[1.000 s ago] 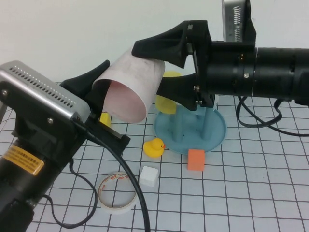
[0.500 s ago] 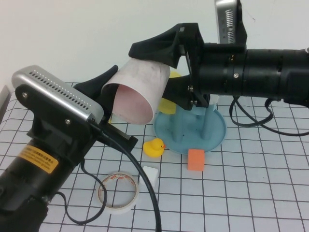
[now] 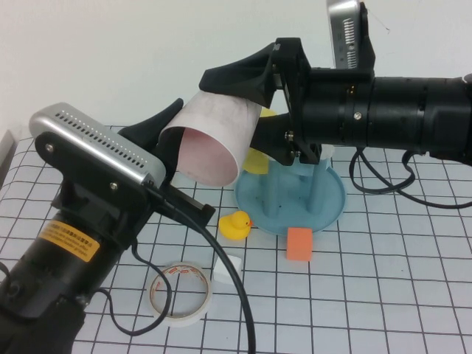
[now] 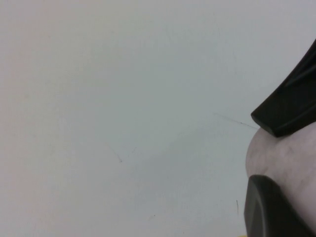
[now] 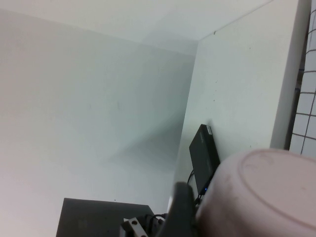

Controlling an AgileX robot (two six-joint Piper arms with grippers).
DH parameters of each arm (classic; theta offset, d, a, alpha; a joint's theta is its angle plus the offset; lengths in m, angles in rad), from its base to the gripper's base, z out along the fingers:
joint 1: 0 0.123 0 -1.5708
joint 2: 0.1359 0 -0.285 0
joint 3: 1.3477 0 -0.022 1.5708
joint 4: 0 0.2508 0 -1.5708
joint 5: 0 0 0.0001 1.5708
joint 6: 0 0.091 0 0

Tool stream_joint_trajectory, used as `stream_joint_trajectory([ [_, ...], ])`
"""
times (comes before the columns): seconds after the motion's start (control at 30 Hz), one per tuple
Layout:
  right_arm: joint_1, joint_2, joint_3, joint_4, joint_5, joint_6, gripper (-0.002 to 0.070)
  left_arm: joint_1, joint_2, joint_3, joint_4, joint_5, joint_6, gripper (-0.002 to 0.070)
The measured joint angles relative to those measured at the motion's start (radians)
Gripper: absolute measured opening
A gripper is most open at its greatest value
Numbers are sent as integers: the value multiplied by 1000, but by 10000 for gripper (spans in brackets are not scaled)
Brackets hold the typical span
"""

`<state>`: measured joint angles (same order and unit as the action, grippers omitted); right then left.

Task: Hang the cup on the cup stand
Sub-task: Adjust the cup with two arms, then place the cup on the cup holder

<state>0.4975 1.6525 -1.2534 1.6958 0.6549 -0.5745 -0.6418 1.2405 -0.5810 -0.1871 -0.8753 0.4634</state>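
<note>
the cup point(image 3: 214, 144) is held in the air above the table, clamped near its base between the fingers of the right gripper point(image 3: 247, 103), to the left of the stand point(image 3: 291, 195); hanging is not yet done, and a peg must still be entered by the open mouth. the left gripper point(image 3: 173, 158) is shut on the cup wall at the rim end, also clamping. the cup is seen as pale pink, tapered, handleless, with whitish scuffs, tilted mouth-down toward the left arm.
</note>
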Motion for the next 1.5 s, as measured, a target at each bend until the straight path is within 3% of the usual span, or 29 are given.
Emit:
stream_joint_trajectory([
  [0.23, 0, 0, -2, 1, -2, -11, 591, 0, 9, 0, 0, -10, 0, 11],
  [0.3, 0, 1, -10, 1, 5, -27, 591, 0, 9, 0, 0, -17, 2, 41],
  [0.6, 2, 2, -76, 1, -43, -156, 591, 0, -35, 0, 0, 27, 2, 374],
  [0.87, 2, 2, -77, 2, -195, -389, 591, 0, -238, 0, -5, 320, 2, 411],
  [1.03, 2, 2, -77, 8, -294, -624, 591, 0, -405, 0, -83, 559, 7, 414],
  [1.17, 2, 2, -77, 13, -366, -914, 590, 0, -542, 0, -115, 768, 31, 405],
  [1.27, 2, 2, -77, 13, -412, -1079, 590, 0, -618, 0, -119, 889, 35, 338],
  [1.4, 2, 10, -78, 17, -450, -1204, 590, 0, -717, 0, -92, 1042, 40, 97],
  [1.5, 2, 34, -78, 19, -471, -1227, 590, 2, -774, 0, -11, 1155, -23, 27],
])
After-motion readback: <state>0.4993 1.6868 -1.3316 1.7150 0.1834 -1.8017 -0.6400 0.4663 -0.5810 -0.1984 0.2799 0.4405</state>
